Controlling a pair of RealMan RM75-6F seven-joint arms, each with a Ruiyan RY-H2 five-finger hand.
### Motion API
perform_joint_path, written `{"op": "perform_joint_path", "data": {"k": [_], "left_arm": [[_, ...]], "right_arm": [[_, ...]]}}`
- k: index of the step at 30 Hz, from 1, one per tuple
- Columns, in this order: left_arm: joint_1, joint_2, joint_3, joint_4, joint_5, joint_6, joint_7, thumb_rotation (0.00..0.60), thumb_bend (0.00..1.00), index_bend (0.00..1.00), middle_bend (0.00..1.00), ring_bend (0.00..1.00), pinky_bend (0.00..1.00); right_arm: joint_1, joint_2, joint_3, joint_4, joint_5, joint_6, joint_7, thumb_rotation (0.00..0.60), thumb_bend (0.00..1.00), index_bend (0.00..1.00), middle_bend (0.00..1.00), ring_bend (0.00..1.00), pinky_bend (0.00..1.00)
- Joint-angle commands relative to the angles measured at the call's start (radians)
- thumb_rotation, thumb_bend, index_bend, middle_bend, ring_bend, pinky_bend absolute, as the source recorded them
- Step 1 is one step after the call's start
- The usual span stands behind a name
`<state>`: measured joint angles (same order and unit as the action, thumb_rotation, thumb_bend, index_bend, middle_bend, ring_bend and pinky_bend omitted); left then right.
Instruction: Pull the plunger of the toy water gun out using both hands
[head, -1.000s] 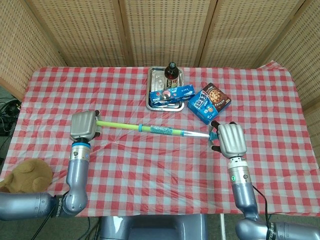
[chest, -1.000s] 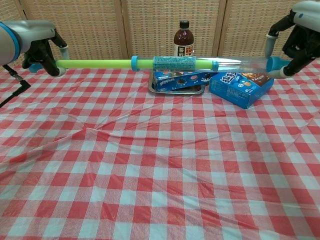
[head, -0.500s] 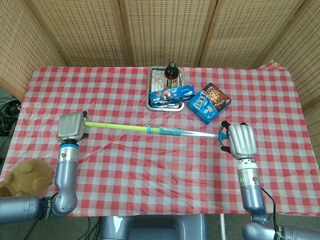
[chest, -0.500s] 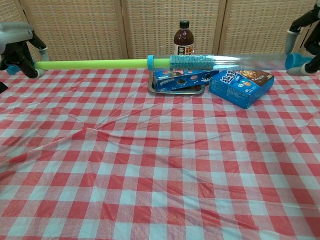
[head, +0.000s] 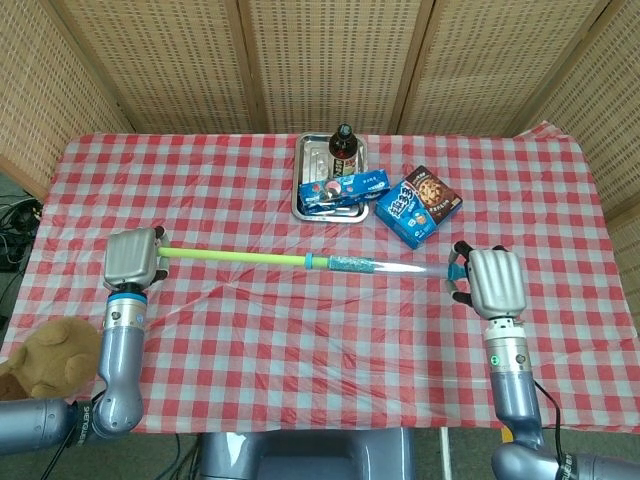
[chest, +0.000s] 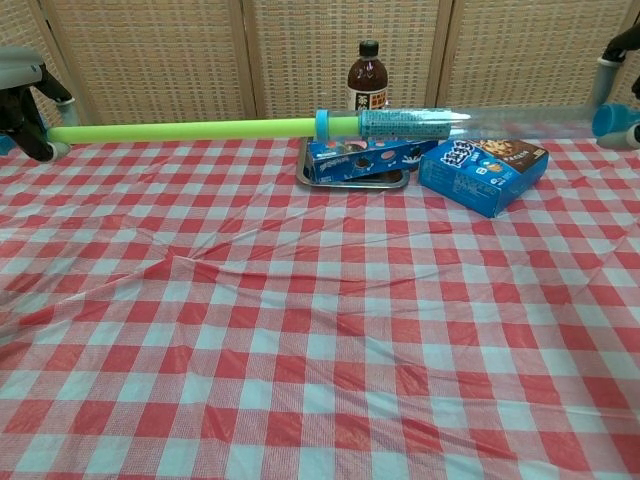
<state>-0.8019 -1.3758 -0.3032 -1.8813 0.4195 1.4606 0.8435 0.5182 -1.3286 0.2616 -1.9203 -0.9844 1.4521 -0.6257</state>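
Note:
The toy water gun hangs level above the table, stretched between my two hands. Its yellow-green plunger rod runs from my left hand, which grips its end, to a blue collar. Past the collar lie a patterned blue sleeve and the clear barrel. My right hand grips the barrel's blue end cap at the far right.
A metal tray at the back centre holds a dark bottle and a blue packet. A blue cookie box lies to its right. A brown plush toy sits on the table's left corner.
My hands have moved further apart, left hand leftward and right hand rightward. More of the yellow-green rod shows, and the blue collar and sleeve have shifted right.

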Motion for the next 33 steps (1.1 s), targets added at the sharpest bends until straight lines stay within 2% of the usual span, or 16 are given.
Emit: {"op": "perform_joint_path", "data": {"k": [1,19,22,23,25,27,28,30,33], "left_arm": [[0.002,0.007,0.0,-0.009,0.003,0.005,0.003,0.6,0.64,0.84,0.94,0.85,0.72],[0.015,0.007,0.012,-0.007,0.021,-0.016,-0.011,0.6,0.64,0.82,0.94,0.85,0.72],[0.018,0.01,0.018,-0.007,0.034,-0.029,-0.02,0.6,0.62,0.79,0.91,0.83,0.71],[0.02,0.014,0.021,-0.011,0.038,-0.04,-0.024,0.6,0.6,0.76,0.88,0.81,0.7],[0.024,0.03,0.029,-0.024,0.043,-0.065,-0.029,0.6,0.53,0.63,0.75,0.7,0.63],[0.026,0.041,0.042,-0.037,0.052,-0.083,-0.028,0.6,0.45,0.52,0.63,0.6,0.54],[0.027,0.046,0.047,-0.043,0.052,-0.088,-0.026,0.6,0.42,0.47,0.58,0.56,0.5],[0.028,0.056,0.056,-0.056,0.051,-0.098,-0.021,0.6,0.34,0.35,0.41,0.42,0.38],[0.032,0.073,0.073,-0.077,0.048,-0.111,-0.014,0.6,0.28,0.23,0.22,0.26,0.27]], "right_arm": [[-0.002,0.003,0.001,-0.002,0.003,-0.003,0.005,0.6,0.51,0.58,1.0,1.0,0.56],[0.004,-0.003,0.007,0.03,0.009,-0.018,-0.005,0.6,0.51,0.57,1.0,1.0,0.56],[0.006,-0.006,0.005,0.039,0.006,-0.025,-0.002,0.6,0.5,0.57,1.0,0.99,0.55],[0.007,-0.006,0.002,0.041,0.001,-0.028,-0.002,0.6,0.47,0.55,0.97,0.97,0.54],[0.007,-0.004,-0.007,0.045,-0.003,-0.039,-0.004,0.6,0.42,0.49,0.87,0.87,0.46],[0.007,-0.002,-0.015,0.048,0.001,-0.051,-0.007,0.6,0.37,0.39,0.68,0.71,0.34],[0.008,-0.002,-0.017,0.049,0.005,-0.055,-0.009,0.6,0.35,0.35,0.61,0.66,0.31],[0.007,-0.001,-0.02,0.051,0.013,-0.064,-0.01,0.6,0.3,0.26,0.44,0.5,0.24],[0.005,0.0,-0.027,0.058,0.029,-0.076,-0.01,0.6,0.28,0.2,0.28,0.34,0.2]]}}
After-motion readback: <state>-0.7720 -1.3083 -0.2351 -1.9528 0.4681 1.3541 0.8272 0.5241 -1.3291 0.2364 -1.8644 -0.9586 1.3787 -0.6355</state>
